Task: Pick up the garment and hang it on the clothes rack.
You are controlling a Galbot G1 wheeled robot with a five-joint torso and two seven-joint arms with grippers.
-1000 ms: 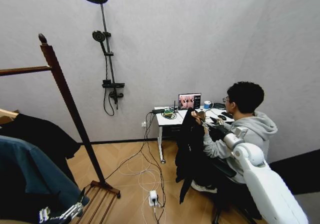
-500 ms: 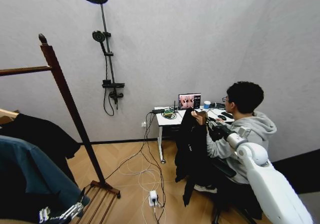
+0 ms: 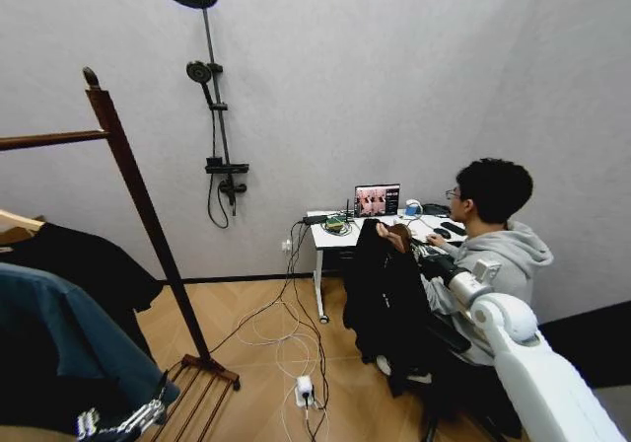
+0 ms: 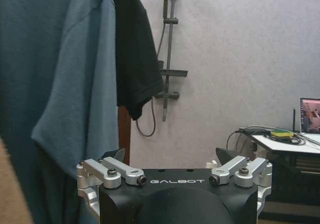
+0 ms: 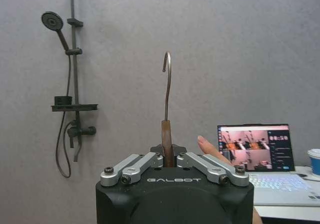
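Note:
The garment (image 3: 386, 299), long and black, hangs on a wooden hanger beside the seated person. My right gripper (image 3: 422, 252) reaches out to the hanger's top. In the right wrist view the right gripper (image 5: 168, 153) is shut on the hanger's wooden neck (image 5: 167, 136), and the metal hook (image 5: 167, 81) stands upright above it. A person's hand (image 3: 395, 235) touches the hanger, and a fingertip (image 5: 209, 148) shows beside my fingers. The clothes rack (image 3: 138, 210) stands at the left, its post (image 4: 124, 134) just behind my left gripper (image 4: 172, 156). That gripper is open and holds nothing, low by the rack's base (image 3: 116, 424).
A teal-blue shirt (image 3: 59, 348) and a shorter black top (image 3: 84, 264) hang on the rack. A desk (image 3: 330, 233) with a laptop (image 3: 377, 200) stands behind the garment. Cables and a power strip (image 3: 304, 391) lie on the wooden floor. A shower fixture (image 3: 219, 116) is on the wall.
The head camera has shifted slightly. The garment has swung a little to the right and hangs wider. My right arm's elbow has moved right with it. The left arm has not moved.

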